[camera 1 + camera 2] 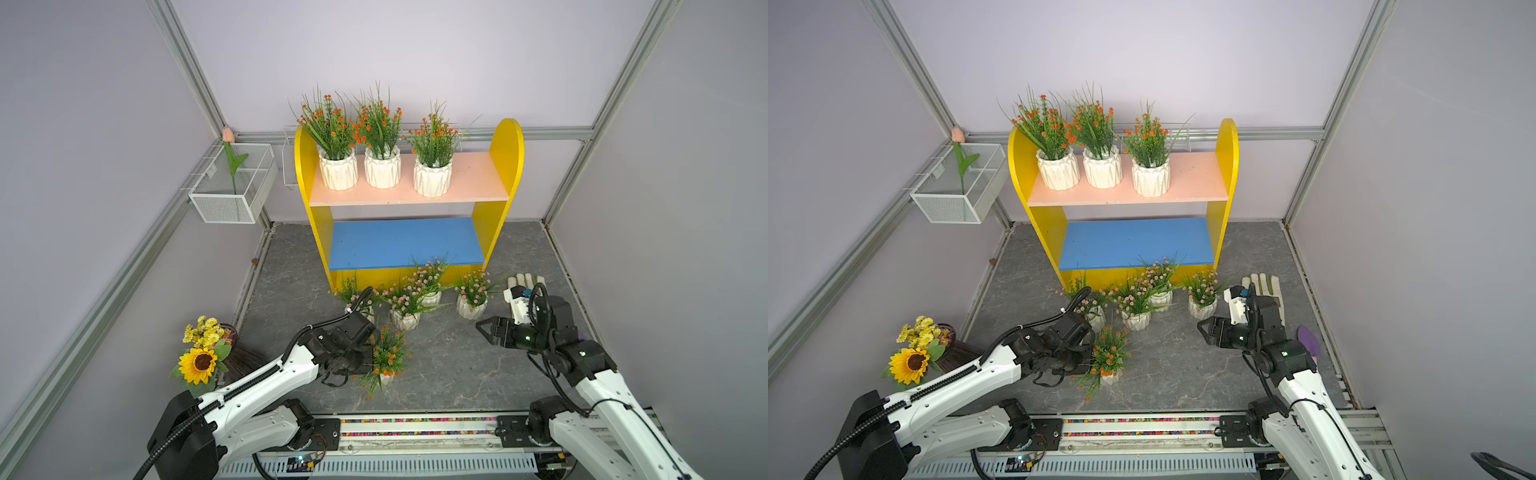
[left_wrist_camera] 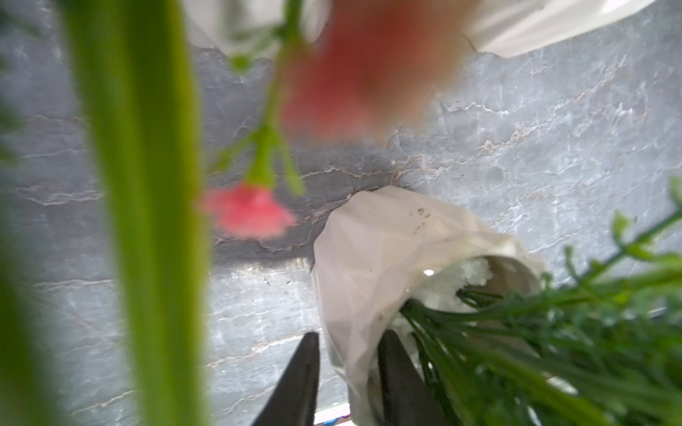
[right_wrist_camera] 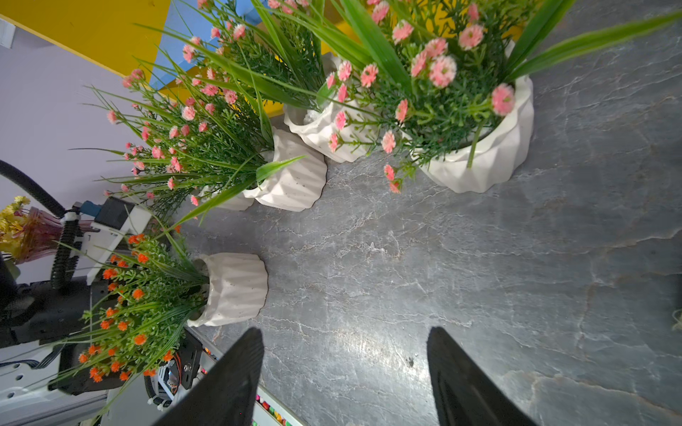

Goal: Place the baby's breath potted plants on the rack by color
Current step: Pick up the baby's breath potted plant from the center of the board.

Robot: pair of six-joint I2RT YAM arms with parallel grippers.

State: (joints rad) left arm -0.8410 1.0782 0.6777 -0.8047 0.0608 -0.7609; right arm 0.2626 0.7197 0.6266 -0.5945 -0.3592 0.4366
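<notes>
The yellow rack (image 1: 503, 166) (image 1: 1225, 166) stands at the back. Three orange-flowered baby's breath pots (image 1: 382, 168) sit on its pink upper board; the blue lower board is bare. Several pink-flowered pots (image 1: 471, 306) (image 3: 491, 155) cluster on the floor in front. One orange-flowered plant (image 1: 387, 358) (image 3: 236, 291) stands nearer the front. My left gripper (image 2: 351, 333) straddles this pot's (image 2: 387, 239) wall, one finger inside the rim and one outside with a sliver of floor between it and the wall. My right gripper (image 1: 482, 328) (image 3: 346, 330) hovers open and empty, right of the pink pots.
A white glove (image 1: 525, 282) lies behind my right arm, and a purple object (image 1: 1308, 338) beside it. A sunflower bouquet (image 1: 199, 357) stands at the front left. A wire basket (image 1: 232, 195) holding a tulip hangs on the left wall. A rail (image 1: 415, 426) runs along the front.
</notes>
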